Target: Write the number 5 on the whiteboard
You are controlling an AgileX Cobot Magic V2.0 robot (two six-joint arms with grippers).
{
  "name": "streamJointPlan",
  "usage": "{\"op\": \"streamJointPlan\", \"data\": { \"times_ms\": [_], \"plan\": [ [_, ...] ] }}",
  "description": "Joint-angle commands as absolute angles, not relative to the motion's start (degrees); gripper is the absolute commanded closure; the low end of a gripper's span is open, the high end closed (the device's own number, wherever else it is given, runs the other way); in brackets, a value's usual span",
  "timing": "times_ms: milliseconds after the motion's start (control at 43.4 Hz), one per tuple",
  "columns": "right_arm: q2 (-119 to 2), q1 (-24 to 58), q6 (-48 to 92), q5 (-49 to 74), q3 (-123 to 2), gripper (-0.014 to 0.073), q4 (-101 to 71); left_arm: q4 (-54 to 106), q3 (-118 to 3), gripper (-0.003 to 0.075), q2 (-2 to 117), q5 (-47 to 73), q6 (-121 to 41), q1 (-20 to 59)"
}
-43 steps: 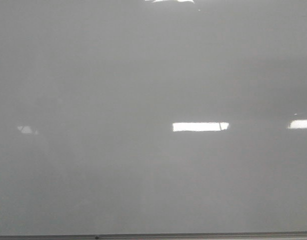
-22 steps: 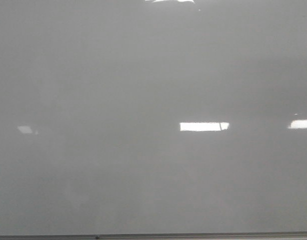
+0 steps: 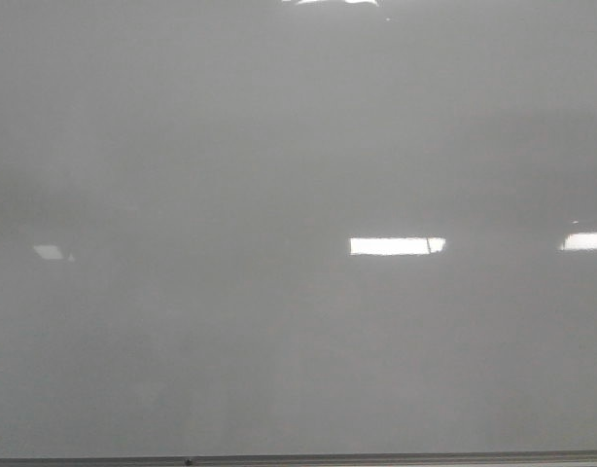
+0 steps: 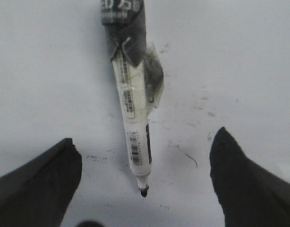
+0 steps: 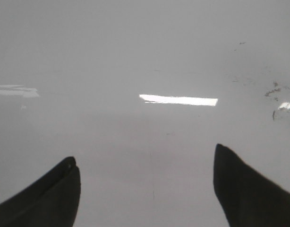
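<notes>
The whiteboard [image 3: 279, 146] fills the front view, glossy grey-white, with no grippers in that view. No number 5 shows on it in any view. In the left wrist view a white marker [image 4: 135, 123] with a black taped upper end lies on the whiteboard [image 4: 239, 56], its black tip [image 4: 144, 191] uncapped. My left gripper [image 4: 144, 136] is open, its jaws wide apart on either side of the marker and not touching it. My right gripper [image 5: 144, 153] is open and empty over bare whiteboard [image 5: 135, 56].
A thin metal edge strip [image 3: 298, 459] runs along the board's near edge. Bright rectangular glare patches [image 3: 396, 246] lie on the surface. Faint old ink smudges [image 4: 190, 158] sit beside the marker, and others [image 5: 277, 90] show in the right wrist view.
The central glare patch has become shorter at its left end, and faint shading on the board has shifted. No stroke has appeared.
</notes>
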State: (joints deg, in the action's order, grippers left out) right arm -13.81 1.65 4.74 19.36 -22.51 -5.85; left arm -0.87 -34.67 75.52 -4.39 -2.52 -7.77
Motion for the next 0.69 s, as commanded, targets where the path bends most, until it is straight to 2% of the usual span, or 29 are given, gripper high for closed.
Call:
{"op": "streamJointPlan", "data": {
  "times_ms": [0,506,668],
  "plan": [
    [-14.74,1.53,4.58,15.25,-24.32,-0.0003,-6.20,-0.89,-36.55,0.0177,76.58,-13.04,-2.00,-7.84],
    [-14.74,1.53,4.58,15.20,-24.32,-0.0003,-6.20,-0.79,-37.09,0.0181,81.60,-15.09,-2.00,-7.84],
    [-14.74,1.53,4.58,15.20,-24.32,-0.0003,-6.20,-1.28,-37.09,0.0280,82.04,-17.75,-2.00,-7.84]
  ]
}}
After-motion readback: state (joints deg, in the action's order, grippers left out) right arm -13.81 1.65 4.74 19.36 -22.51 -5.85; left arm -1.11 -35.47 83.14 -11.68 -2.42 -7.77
